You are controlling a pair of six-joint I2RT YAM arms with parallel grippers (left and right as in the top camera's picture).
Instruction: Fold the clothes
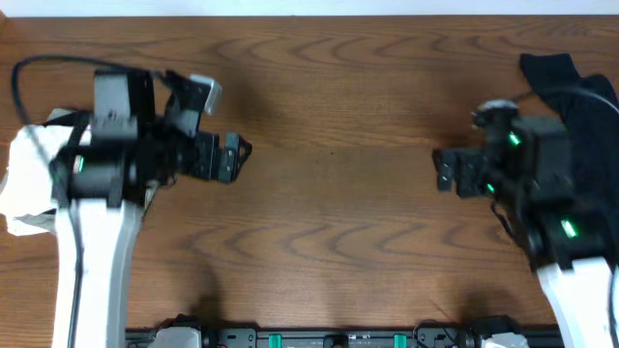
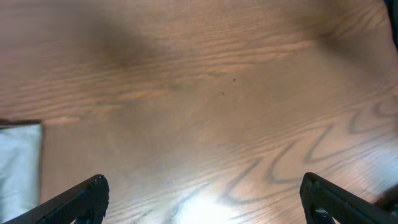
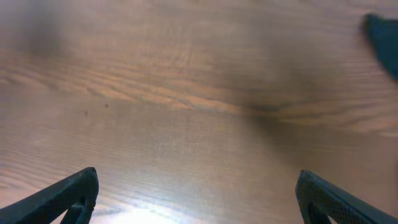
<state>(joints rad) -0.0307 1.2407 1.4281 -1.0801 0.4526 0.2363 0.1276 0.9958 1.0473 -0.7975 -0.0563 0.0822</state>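
A white garment lies bunched at the table's left edge, partly under my left arm; its edge shows at the left of the left wrist view. A black garment lies at the far right, partly hidden by my right arm, and a dark corner of it shows in the right wrist view. My left gripper is open over bare wood, right of the white garment. My right gripper is open too, left of the black garment. Neither holds anything.
The wooden table stretches between the two grippers, which face each other across its middle. Dark equipment runs along the front edge. A black cable loops above the left arm.
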